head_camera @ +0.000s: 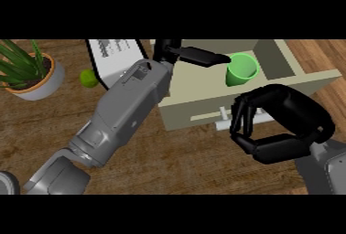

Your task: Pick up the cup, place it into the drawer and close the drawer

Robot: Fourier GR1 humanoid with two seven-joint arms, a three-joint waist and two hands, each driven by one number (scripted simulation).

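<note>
The beige drawer (297, 80) stands pulled out over the wooden counter (175, 151), a boxy thing with thick plain walls and a flat front panel, and inside it sits the green cup (242, 70), tilted so that its round open mouth faces up and a little toward the viewer; the cup's hollow shows only green. It is smooth, glossy and slightly tapered. The left hand (192, 55) reaches across the drawer's near wall on a long grey forearm, and its black fingers run straight out to the cup's left side, the fingertip right at the rim; whether it actually touches there or is just beside it, I cannot tell, but nothing is curled round the cup. The right hand (280, 123) hangs in front of the drawer's face, its thick black fingers bent inward like a claw round an empty gap, just over the pale bar handle (226, 124) on the front panel; I cannot tell if it grips that handle. Off to the left a grey rounded pot (42, 87) with an orange rim holds a spiky green plant (17, 61). Near it lies a small green ball-like object (88, 77), beside a white sheet with dark printing (111, 52). The counter has a brown, streaked wood grain.
</note>
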